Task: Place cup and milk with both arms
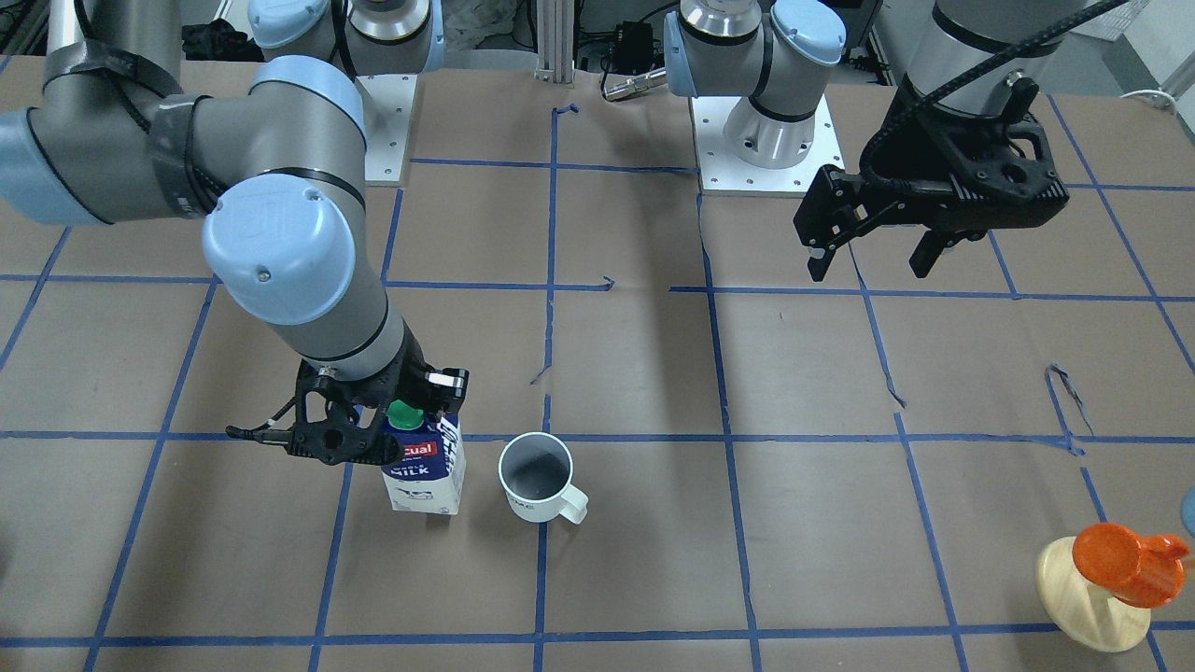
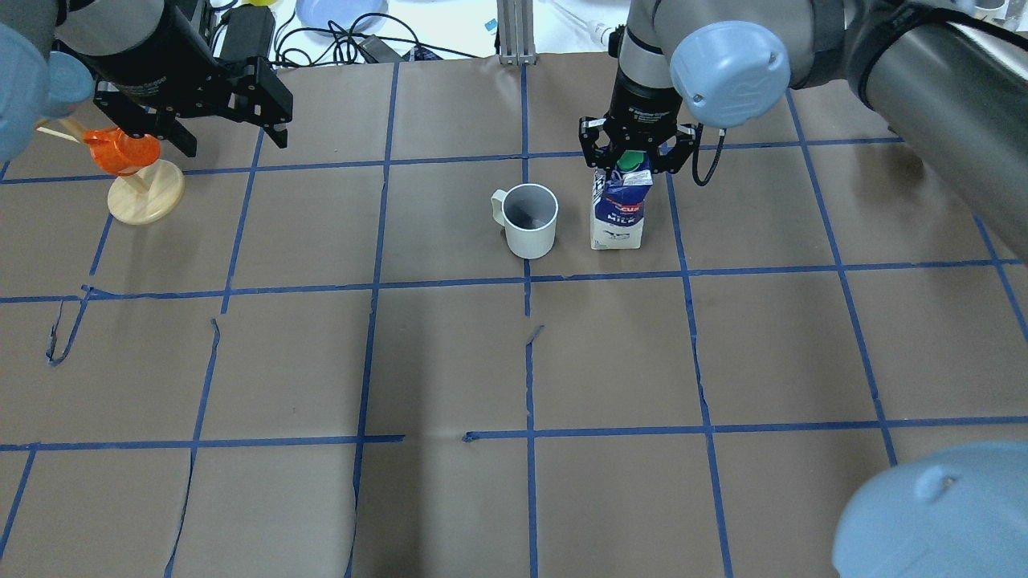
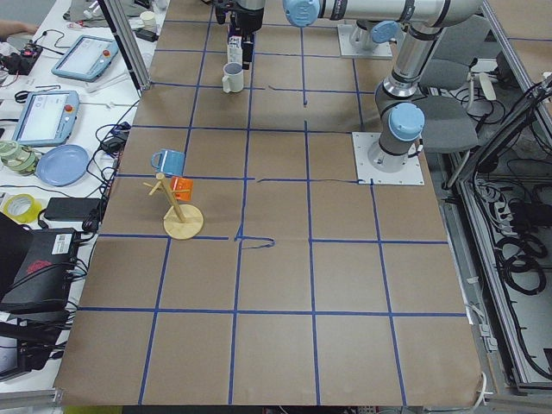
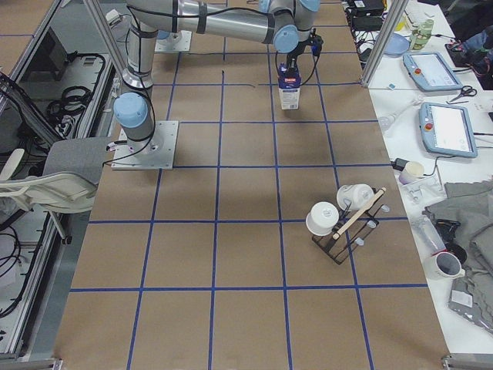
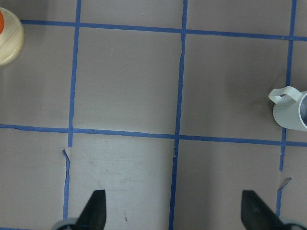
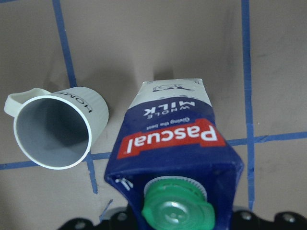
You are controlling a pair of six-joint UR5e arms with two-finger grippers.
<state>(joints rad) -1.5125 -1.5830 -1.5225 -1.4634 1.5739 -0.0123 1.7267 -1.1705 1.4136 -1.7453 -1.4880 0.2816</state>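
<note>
Table: matte brown paper, blue tape grid, torn in places; milk, waxy gable carton, upright, right gripper clamped on its top; glazed cup just beside, 9 o'clock; left gripper wide, empty, 10 o'clock.

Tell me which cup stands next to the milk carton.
The white mug, upright on the table beside the milk; the orange cup sits on a wooden stand near the left gripper.
</note>
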